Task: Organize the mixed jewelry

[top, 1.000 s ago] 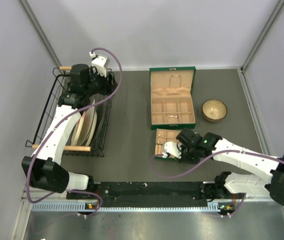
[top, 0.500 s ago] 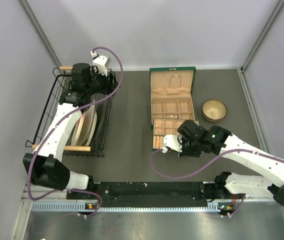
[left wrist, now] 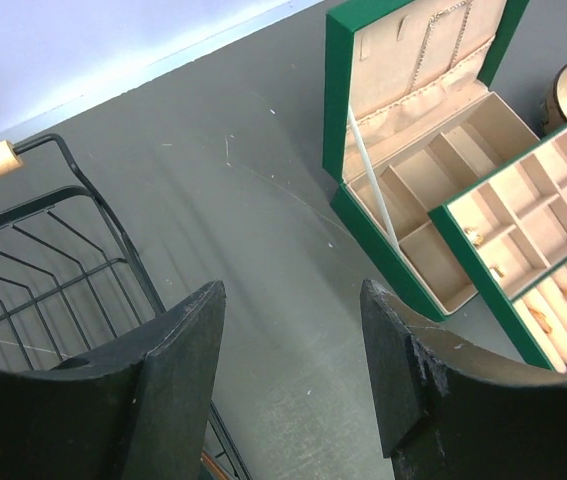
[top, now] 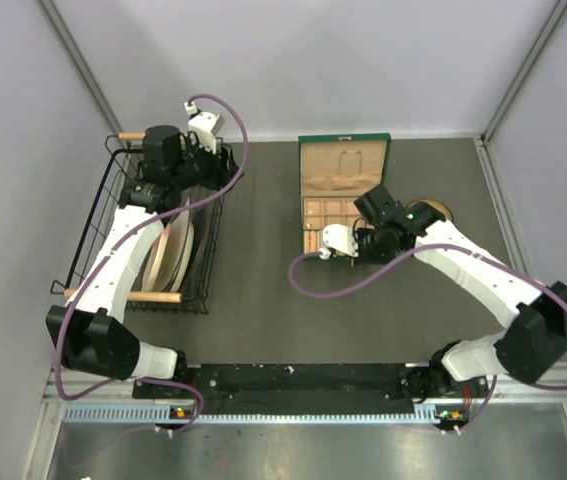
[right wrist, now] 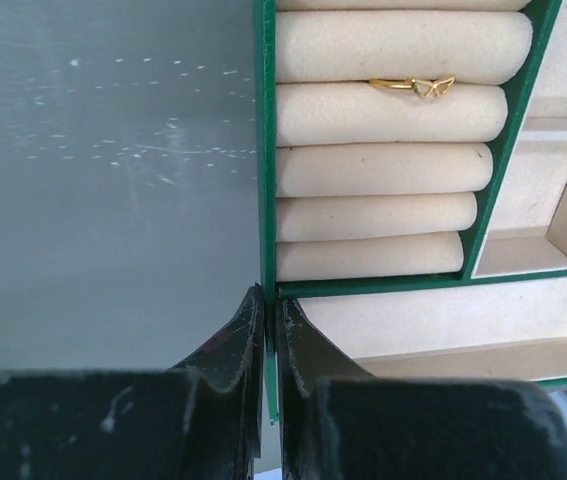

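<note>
One relation governs the coming move: the mixed jewelry does not sit between the jaws but rides in the tray [right wrist: 265,150] that the right gripper [right wrist: 266,300] holds. The fingers are clenched on the tray's thin green side wall near a corner, pinching it edge-on.

From the fingertips, the gold ring [right wrist: 413,87] lies ahead and to the right, past several padded rolls. It is wedged in the slot between two rolls, its band running along the slot and so crosswise to the gripped wall. Further small gold pieces [left wrist: 473,236] rest in the tray's square compartments, farther from the grip.

The tray hangs over the base of the open green box [left wrist: 335,100], roughly in line with it. Contact with the base cannot be told.

The left gripper [left wrist: 293,300] stands released and empty, well apart at the left side of the table [top: 263,260]. The right arm is plainly the nearer.

Judgement: any tilt about the pinched wall would slide the loose pieces across their compartments, so the tray needs level carriage
</note>
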